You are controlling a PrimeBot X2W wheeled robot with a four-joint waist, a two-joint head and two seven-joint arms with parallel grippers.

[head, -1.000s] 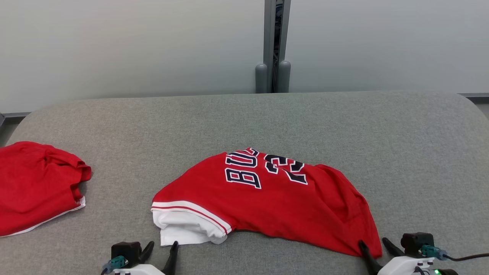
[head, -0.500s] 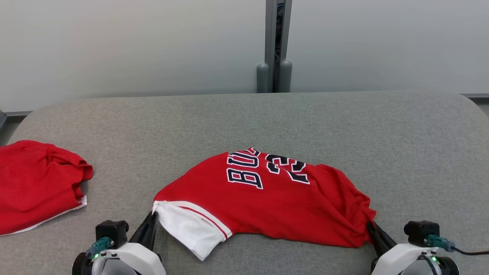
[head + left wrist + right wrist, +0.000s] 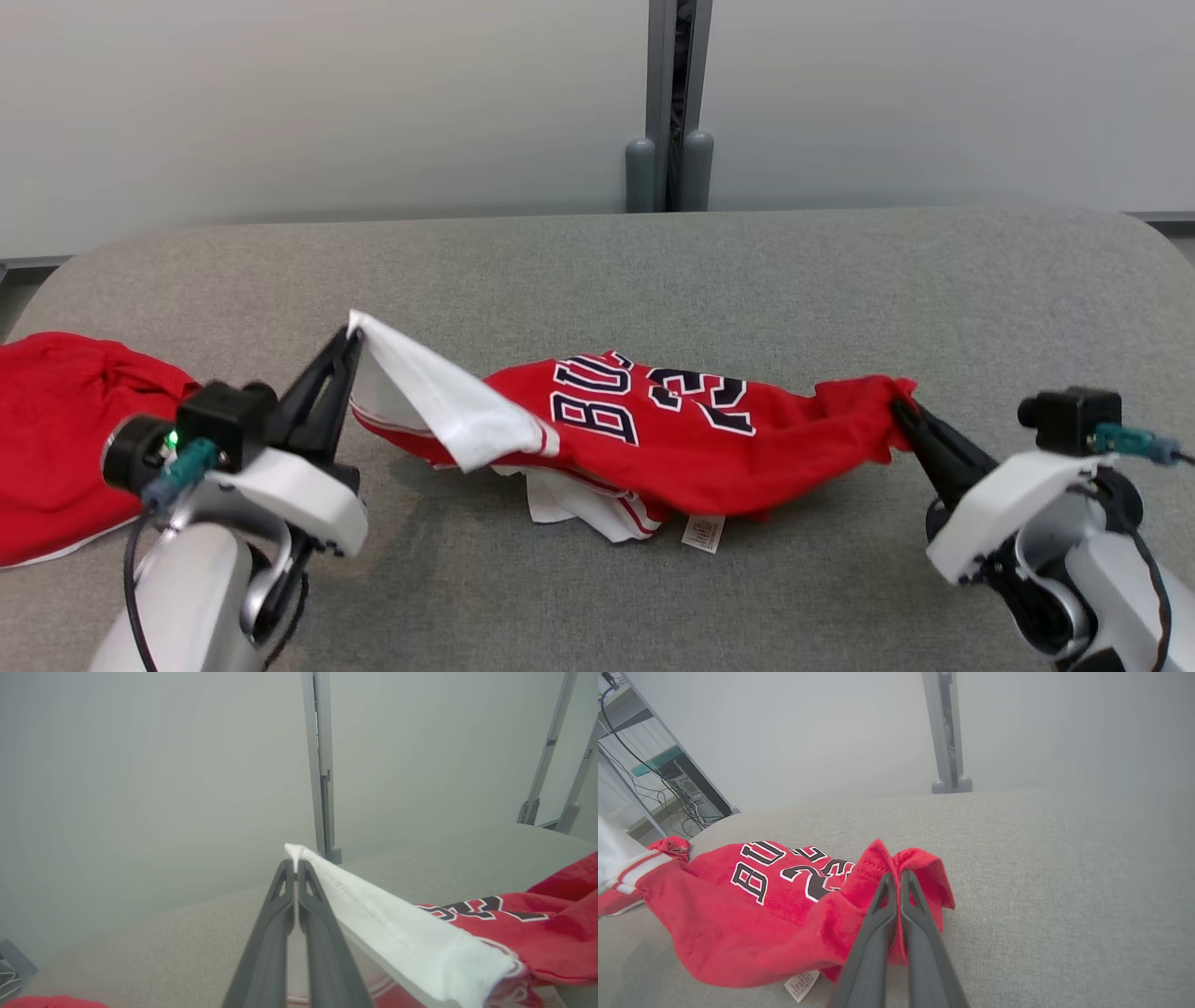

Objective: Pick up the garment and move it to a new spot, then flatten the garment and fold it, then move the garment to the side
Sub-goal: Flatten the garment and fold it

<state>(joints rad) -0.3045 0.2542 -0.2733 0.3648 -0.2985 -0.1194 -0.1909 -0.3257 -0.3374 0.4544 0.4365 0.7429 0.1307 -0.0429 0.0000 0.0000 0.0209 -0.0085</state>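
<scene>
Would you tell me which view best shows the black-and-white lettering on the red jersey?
The head view: the lettering lies unobstructed on the red jersey. The right wrist view shows it slanted; the left wrist view catches a sliver.

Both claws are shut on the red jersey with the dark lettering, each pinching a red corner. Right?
Not quite. The right claw pinches a red corner of the red jersey with dark lettering, but the left claw is shut on a white corner, as the left wrist view shows.
</scene>
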